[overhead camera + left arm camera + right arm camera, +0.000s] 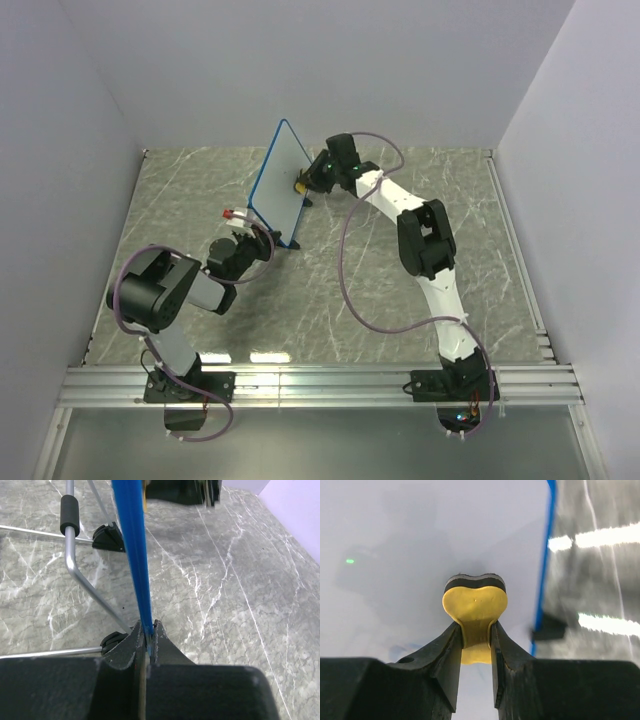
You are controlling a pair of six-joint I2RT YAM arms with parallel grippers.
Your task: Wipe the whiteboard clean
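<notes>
Grippers, both engaged: left gripper (148,630) pinched together on the blue frame of the whiteboard (283,180), bracing it upright mid-tabletop (180,200), nearer the far edge; right gripper (476,628) clamped on the yellow-and-black eraser (475,597), black felt against the board's face. Step judged: wiping. Next move calls for sweeping strokes under steady pressure.

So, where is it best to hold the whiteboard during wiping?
Grip the whiteboard by its blue frame, edge-on from the near end: it stands upright, so the rim fits between the jaws, as the left gripper holds it, leaving the face free.
</notes>
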